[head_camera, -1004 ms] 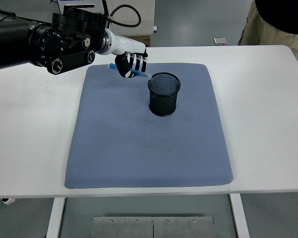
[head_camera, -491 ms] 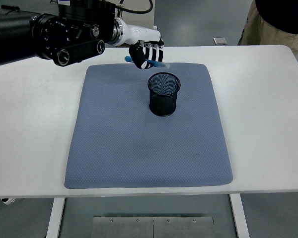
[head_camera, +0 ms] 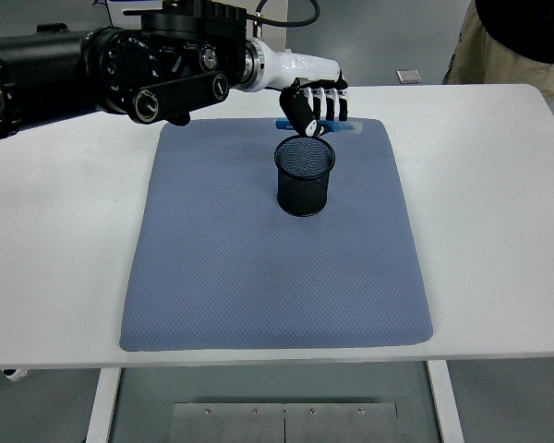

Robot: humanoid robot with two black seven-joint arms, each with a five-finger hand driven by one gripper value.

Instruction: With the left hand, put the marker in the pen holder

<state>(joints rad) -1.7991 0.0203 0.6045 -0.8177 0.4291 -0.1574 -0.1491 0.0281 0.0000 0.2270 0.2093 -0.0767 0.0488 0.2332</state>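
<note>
A black mesh pen holder (head_camera: pixel 305 174) stands upright on the blue-grey mat (head_camera: pixel 275 268), in its far half. My left hand (head_camera: pixel 316 108) is curled around a blue marker (head_camera: pixel 343 126) and holds it roughly level, just above and behind the holder's rim. The marker's ends stick out on both sides of the fingers. The right arm is not in view.
The mat lies in the middle of the white table (head_camera: pixel 499 203). A person (head_camera: pixel 517 41) stands at the far right corner of the table. A small grey object (head_camera: pixel 409 77) lies at the far edge.
My left hand has carried the marker to the right and slightly farther back, from left of the holder to a spot just above its far rim.
</note>
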